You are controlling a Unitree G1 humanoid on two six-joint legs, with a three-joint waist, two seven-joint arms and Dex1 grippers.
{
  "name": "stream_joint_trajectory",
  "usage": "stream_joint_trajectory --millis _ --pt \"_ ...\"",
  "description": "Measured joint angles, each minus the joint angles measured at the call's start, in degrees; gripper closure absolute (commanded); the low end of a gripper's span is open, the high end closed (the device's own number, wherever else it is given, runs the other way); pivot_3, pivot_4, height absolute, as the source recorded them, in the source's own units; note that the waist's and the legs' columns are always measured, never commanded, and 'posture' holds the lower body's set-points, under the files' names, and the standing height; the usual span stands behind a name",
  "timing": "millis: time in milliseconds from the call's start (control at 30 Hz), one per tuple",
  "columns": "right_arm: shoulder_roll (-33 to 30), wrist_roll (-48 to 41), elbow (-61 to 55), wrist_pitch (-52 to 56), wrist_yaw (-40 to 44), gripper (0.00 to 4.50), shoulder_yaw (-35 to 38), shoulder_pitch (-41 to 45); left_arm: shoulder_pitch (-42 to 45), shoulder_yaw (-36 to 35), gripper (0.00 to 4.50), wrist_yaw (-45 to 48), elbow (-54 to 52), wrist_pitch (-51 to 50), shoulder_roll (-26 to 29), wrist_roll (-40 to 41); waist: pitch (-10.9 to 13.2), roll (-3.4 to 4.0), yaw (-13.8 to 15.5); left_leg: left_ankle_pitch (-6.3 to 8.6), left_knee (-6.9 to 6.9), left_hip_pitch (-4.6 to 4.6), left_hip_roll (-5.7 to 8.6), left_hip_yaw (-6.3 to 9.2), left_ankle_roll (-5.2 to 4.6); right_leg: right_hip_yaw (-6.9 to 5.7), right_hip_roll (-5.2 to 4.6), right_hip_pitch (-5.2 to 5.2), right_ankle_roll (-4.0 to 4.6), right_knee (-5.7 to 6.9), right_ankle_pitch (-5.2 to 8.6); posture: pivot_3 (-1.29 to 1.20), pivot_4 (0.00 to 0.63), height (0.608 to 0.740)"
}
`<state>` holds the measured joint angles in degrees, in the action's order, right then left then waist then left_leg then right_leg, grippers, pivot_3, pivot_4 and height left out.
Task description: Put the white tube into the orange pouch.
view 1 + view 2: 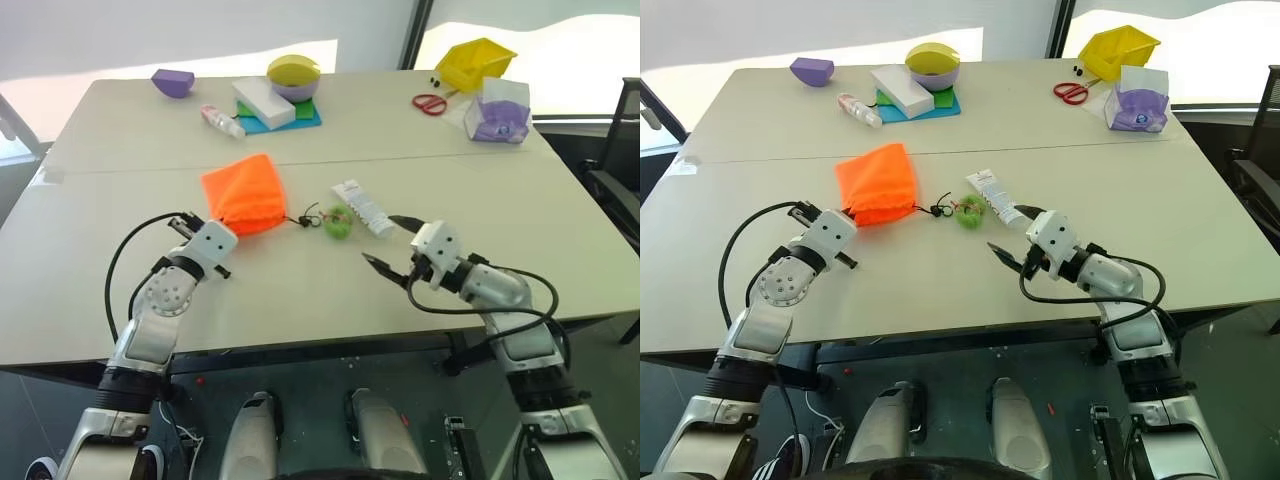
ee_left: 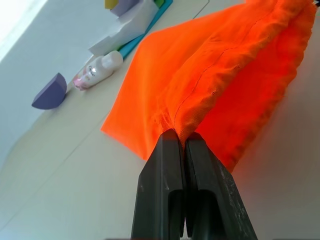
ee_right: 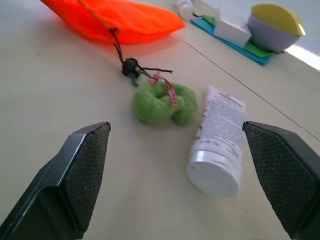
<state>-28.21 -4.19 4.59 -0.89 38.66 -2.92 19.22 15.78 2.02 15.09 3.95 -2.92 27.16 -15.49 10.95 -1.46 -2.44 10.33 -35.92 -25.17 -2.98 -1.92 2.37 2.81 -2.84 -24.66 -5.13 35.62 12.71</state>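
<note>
Pouch pinned, tube not yet taken.

We are at the table (image 1: pixel 300 290) with both arms low over it. The pouch (image 1: pixel 245 192) lies flat left of centre, its gathered mouth toward us, and our left gripper (image 2: pixel 180 142) has its jaws pressed together on a fold of that orange hem. The cord trails from the mouth to the green ring (image 3: pixel 165 102), which sits between pouch and tube. The tube (image 3: pixel 219 145) lies on the table just beside the ring, cap toward our right gripper (image 3: pixel 182 165), whose jaws stand spread wide with the tube between and ahead of them, not touching. We judge the step in hand is the reach for the tube; next we must ease forward, straddle the tube's body clear of the ring, and close.
</note>
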Motion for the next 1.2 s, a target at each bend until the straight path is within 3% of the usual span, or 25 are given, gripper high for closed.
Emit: stream_joint_trajectory --millis 133,433,900,1200 --pt "0.5 1.6 2.7 3.2 -3.1 0.06 0.2 2.5 -0.6 -0.1 4.47 0.1 -1.0 0.0 0.0 0.0 0.0 0.00 0.0 -0.01 0.15 0.00 0.00 0.00 -0.01 0.00 0.01 -0.01 0.00 -0.08 0.00 0.00 0.150 0.740" --pt "7.4 -7.9 3.4 30.6 -7.7 0.06 4.0 10.8 -1.0 0.0 4.47 0.0 -2.1 -0.1 -0.3 -0.2 0.0 0.00 0.2 -0.02 0.23 -0.03 -0.01 0.01 -0.02 -0.01 0.04 -0.07 -0.02 -0.05 -0.01 0.00 0.150 0.740" --pt "6.8 -7.4 0.1 55.8 -14.7 0.06 2.9 18.5 -1.5 0.1 4.47 -0.7 -2.9 -0.2 -1.4 -0.3 0.0 0.00 -0.1 -0.02 0.26 -0.19 -0.02 -0.01 -0.03 -0.01 0.05 -0.32 -0.04 0.05 -0.01 0.00 0.150 0.740" --pt "4.8 -7.1 0.2 62.6 -14.5 0.06 -0.5 23.2 -1.6 0.8 4.47 -1.5 -2.8 0.0 -1.9 -0.4 0.0 0.00 0.0 -0.02 0.26 -0.23 -0.02 -0.02 -0.03 0.00 0.05 -0.36 -0.03 0.05 -0.01 0.00 0.150 0.740"
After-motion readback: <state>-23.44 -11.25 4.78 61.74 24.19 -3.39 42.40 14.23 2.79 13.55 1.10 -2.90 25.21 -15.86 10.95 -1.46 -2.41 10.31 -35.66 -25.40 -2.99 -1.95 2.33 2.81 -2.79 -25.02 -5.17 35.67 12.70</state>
